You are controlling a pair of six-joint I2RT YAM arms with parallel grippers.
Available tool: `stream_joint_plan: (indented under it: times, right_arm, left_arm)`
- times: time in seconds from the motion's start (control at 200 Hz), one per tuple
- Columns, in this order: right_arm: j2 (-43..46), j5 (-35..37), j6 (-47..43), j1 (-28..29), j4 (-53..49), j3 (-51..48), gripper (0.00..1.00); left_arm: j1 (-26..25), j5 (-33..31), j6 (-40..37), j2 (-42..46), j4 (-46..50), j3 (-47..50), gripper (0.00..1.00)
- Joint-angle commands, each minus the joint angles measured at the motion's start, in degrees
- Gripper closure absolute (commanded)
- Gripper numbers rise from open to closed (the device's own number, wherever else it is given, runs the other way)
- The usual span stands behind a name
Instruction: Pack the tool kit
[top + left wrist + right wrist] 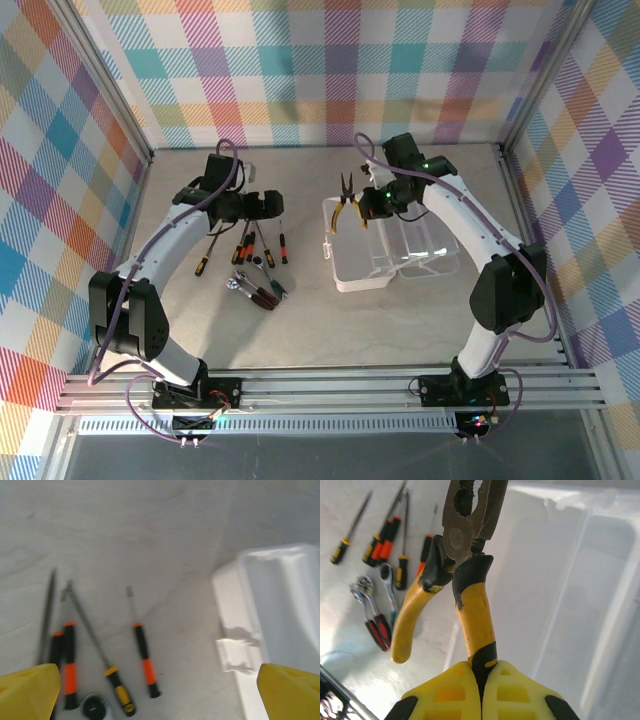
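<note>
Grey tabletop [300,330] inside plaid walls. The tool kit's translucent whitish case [345,285] lay open right of centre, its lid [440,262] flat on the tabletop on the right side, touching the base. No tools were visible inside the case.

Right arm curved in over the case. Right gripper [370,206] had its yellow fingers [450,690] pressed together on one handle of the yellow-handled pliers [347,205]. In the right wrist view the clamped handle ran straight out from the fingers, the other handle splayed off to the left, free. The pliers' [470,595] dark nose pointed away from the gripper. The pliers sat over the case's left rim at its far end, part over the base, part over bare tabletop.

Left arm curved in from the left. Left gripper [268,207] was over the far ends of the loose tools, its fingers [30,690] spread wide, one pad at each lower corner of the left wrist view, nothing between them but tabletop and tools below.

Screwdrivers [243,247] lay in a loose row left of the case, well apart from it: orange-and-black and yellow-and-black handles, shafts pointing toward the far wall. Left wrist view was blurred, but the screwdrivers [145,660] and the case corner were readable.

The chrome ratchet [252,288], with a red-and-black handle, lay just near of the screwdrivers, beside a second small ratchet-like tool.
</note>
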State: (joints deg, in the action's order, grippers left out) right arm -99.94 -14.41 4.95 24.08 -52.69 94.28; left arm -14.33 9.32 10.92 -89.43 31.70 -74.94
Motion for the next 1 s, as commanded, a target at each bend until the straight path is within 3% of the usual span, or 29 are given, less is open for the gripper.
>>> stream_joint_plan:
  times: [0.0, 0.165, 0.7, 0.995]
  right_arm:
    - [1.00, 4.25, -3.81, 0.65, -4.27, -1.52, 1.00]
    - [-2.01, 6.87, -3.22, 2.39, -3.52, -1.73, 1.00]
    - [-10.51, 15.95, -2.75, 7.29, -3.11, 4.22, 1.00]
    - [-8.87, 12.29, -2.60, 7.56, -1.80, 3.85, 1.00]
  left_arm:
    - [0.27, -6.60, 0.80, -0.50, 6.16, 1.88, 0.00]
    - [0.27, -10.94, 2.07, -1.96, 8.89, 3.07, 0.00]
    - [0.26, -9.54, 2.20, -1.96, 8.38, 4.43, 0.00]
    - [0.26, -10.51, 2.07, -2.15, 9.11, 4.53, 0.00]
